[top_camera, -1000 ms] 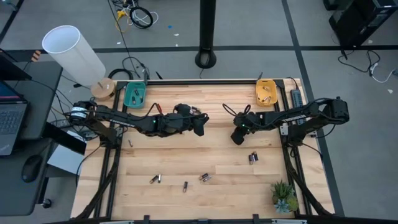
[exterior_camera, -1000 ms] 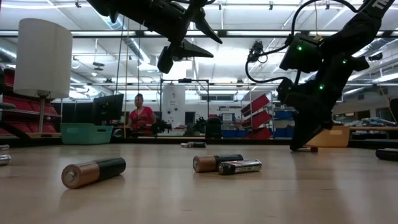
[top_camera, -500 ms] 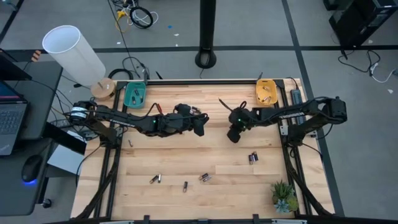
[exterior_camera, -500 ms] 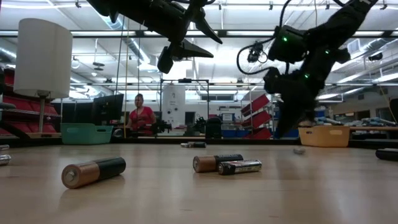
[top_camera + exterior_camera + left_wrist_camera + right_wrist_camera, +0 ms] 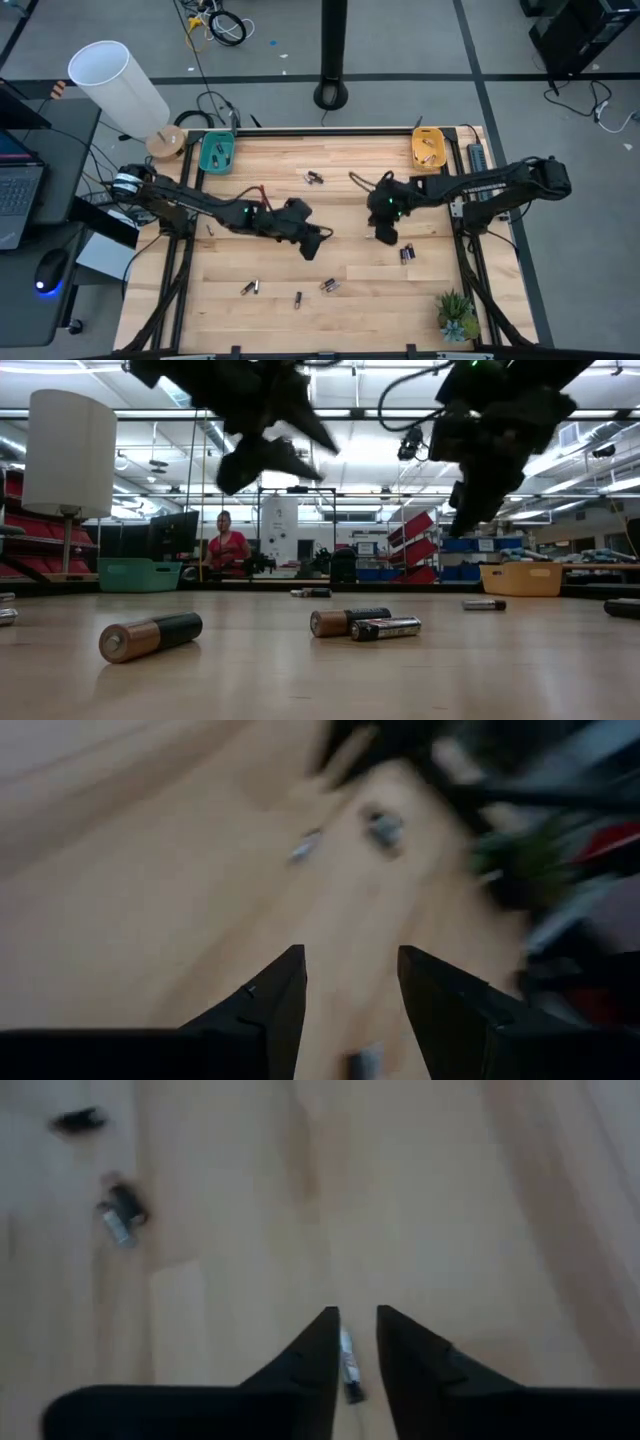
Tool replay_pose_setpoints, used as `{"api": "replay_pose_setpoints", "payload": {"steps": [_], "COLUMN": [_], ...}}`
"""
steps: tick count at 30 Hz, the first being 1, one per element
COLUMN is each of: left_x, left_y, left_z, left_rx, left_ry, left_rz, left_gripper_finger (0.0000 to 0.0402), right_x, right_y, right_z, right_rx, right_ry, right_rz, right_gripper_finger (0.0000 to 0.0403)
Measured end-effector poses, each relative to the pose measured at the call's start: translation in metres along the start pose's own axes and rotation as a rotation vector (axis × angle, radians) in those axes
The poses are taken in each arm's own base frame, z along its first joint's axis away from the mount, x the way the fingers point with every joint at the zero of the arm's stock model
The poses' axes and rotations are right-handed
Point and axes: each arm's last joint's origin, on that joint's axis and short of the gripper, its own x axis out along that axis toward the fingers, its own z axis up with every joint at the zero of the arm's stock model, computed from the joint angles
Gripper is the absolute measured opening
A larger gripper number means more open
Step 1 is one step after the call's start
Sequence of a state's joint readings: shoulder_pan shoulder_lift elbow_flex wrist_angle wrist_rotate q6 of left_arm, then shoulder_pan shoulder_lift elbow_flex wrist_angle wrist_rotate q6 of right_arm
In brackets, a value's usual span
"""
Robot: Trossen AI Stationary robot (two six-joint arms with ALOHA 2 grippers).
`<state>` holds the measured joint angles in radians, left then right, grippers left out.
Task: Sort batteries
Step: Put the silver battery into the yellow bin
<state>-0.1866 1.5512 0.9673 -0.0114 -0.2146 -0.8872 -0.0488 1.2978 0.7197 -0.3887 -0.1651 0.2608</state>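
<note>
Hovering right claw (image 5: 385,233): held above the table (image 5: 300,215) with its fingers a narrow gap apart – nothing is clamped between them.
Nearest battery: a slim battery (image 5: 348,1365) is seen lying flat on the wood directly under that gap, just past the tips. In the low view it (image 5: 484,604) rests on the table well below the claw.
Battery pair (image 5: 407,253): parked just beside the right claw, on its outer side, towards the table's near edge.
Left claw (image 5: 316,247): carried over the middle of the table, fingers part open, nothing gripped. More loose batteries (image 5: 328,285) are scattered beyond it on the near side.
Trays: the orange tray (image 5: 429,148) sits well behind the right claw and the teal tray (image 5: 217,153) well behind the left one, both at the far edge.
Risk 1: the slim battery could be rolled away if one finger is brought down on it first – a round cell on smooth wood isn't stopped by much.
Risk 2: with so narrow a gap, the tips might be landed on top of the cell rather than around it, so it gets pinned or flicked sideways.
Risk 3: the neighbouring pair could be nudged if the descent is off to that side.
Risk 4: both claws are fairly near each other, so a clash could be caused if both are sent at the same patch.
</note>
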Motion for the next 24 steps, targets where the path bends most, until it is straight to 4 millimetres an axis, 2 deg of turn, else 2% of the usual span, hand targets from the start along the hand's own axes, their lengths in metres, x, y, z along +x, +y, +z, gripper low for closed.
{"api": "replay_pose_setpoints", "payload": {"steps": [6, 10, 13, 16, 20, 24], "left_x": [-0.004, -0.004, -0.004, -0.004, -0.004, -0.004], "left_y": [0.000, -0.003, -0.006, -0.007, -0.007, -0.007], "left_z": [-0.014, -0.012, -0.010, -0.010, -0.009, -0.010], "left_rx": [-0.004, -0.023, -0.033, -0.034, -0.037, -0.037], "left_ry": [-0.033, -0.081, -0.102, -0.107, -0.108, -0.091], "left_rz": [0.128, 0.114, 0.090, 0.083, 0.079, 0.069], "left_gripper_finger": [0.0172, 0.0172, 0.0172, 0.0172, 0.0172, 0.0172], "right_x": [0.020, 0.026, 0.029, 0.036, 0.041, 0.043], "right_y": [0.041, 0.050, 0.046, 0.030, 0.007, -0.008], "right_z": [-0.023, -0.034, -0.037, -0.045, -0.055, -0.063], "right_rx": [-0.100, -0.120, -0.107, -0.059, 0.037, 0.022], "right_ry": [-0.038, -0.114, -0.178, -0.242, -0.310, -0.321], "right_rz": [0.098, 0.027, -0.006, -0.035, -0.065, -0.106], "right_gripper_finger": [0.0168, 0.0220, 0.0239, 0.0242, 0.0231, 0.0216]}}
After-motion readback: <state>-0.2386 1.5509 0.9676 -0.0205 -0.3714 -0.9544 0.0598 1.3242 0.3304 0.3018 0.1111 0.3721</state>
